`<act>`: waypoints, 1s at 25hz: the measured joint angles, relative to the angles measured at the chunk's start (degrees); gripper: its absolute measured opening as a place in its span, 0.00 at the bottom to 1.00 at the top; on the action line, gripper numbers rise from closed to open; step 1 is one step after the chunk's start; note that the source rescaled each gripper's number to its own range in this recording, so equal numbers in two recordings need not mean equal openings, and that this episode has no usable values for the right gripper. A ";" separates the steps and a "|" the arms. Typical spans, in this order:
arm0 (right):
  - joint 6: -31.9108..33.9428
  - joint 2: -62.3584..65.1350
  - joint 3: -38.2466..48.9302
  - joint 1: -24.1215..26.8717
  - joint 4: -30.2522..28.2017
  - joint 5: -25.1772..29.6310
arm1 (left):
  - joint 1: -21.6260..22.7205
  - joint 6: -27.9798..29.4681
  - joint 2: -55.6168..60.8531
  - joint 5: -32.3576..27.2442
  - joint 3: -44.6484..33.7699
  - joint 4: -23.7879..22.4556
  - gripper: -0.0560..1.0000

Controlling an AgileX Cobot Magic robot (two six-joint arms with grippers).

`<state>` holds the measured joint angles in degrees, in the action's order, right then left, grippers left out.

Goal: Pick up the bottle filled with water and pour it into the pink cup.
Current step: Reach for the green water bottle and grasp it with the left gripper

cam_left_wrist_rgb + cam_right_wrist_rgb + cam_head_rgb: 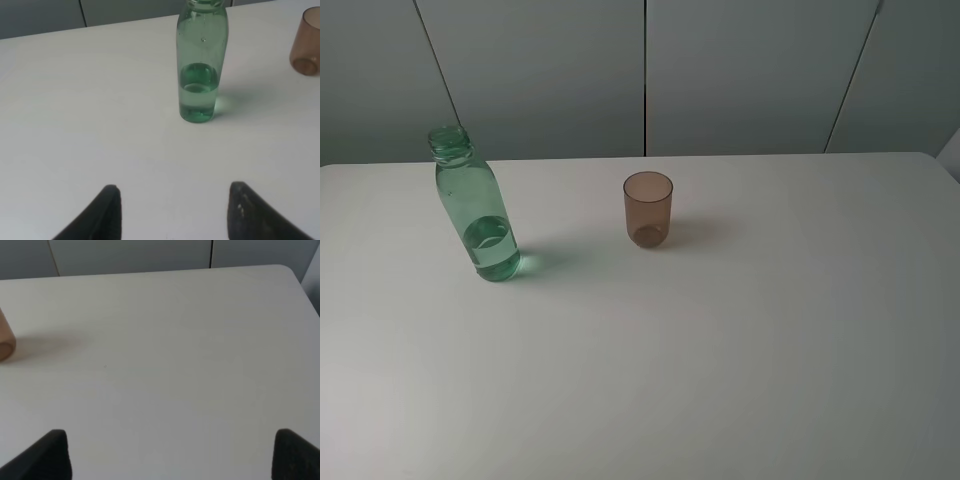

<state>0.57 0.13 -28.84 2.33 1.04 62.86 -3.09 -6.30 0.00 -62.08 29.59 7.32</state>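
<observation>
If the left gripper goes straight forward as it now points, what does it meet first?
Probably the bottle, standing upright ahead of the open left gripper and roughly in its line; nothing shows between them, though depth is unclear.

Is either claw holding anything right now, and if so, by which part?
Nothing is held. The left claw and right claw are both open and empty; the bottle and pink cup stand free on the table.
</observation>
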 joint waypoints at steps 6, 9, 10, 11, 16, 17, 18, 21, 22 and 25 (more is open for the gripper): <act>0.00 0.00 0.00 0.00 0.00 0.00 | 0.00 0.00 0.00 0.00 0.00 0.00 0.10; 0.00 0.00 0.00 0.00 0.00 0.00 | 0.00 0.00 0.00 0.00 0.00 0.00 0.10; 0.00 0.00 0.00 0.00 0.00 0.00 | 0.00 0.12 0.00 0.00 0.00 0.00 0.10; 0.00 0.00 0.00 0.00 0.00 0.00 | 0.00 0.12 0.00 0.00 0.00 0.00 0.10; 0.00 0.00 0.00 0.00 0.00 0.00 | 0.00 0.12 0.00 0.00 0.00 0.00 0.10; 0.00 0.00 0.00 0.00 0.00 0.00 | 0.00 0.12 0.00 0.00 0.00 0.00 0.10; 0.00 0.00 0.00 0.00 0.00 0.00 | 0.00 0.12 -0.03 0.00 0.00 0.00 0.10; 0.00 0.00 0.00 0.00 0.00 0.00 | 0.00 0.12 -0.81 -0.23 2.50 0.31 0.10; 0.00 0.00 0.00 0.00 0.00 0.00 | 0.00 0.12 -2.27 -0.23 4.29 0.31 0.10; 0.00 0.00 0.00 0.00 0.00 0.00 | 0.00 0.12 -8.83 0.98 8.32 1.87 0.10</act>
<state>0.57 0.13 -28.84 2.33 1.04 62.86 -3.09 -6.18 -8.83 -61.10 37.91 9.19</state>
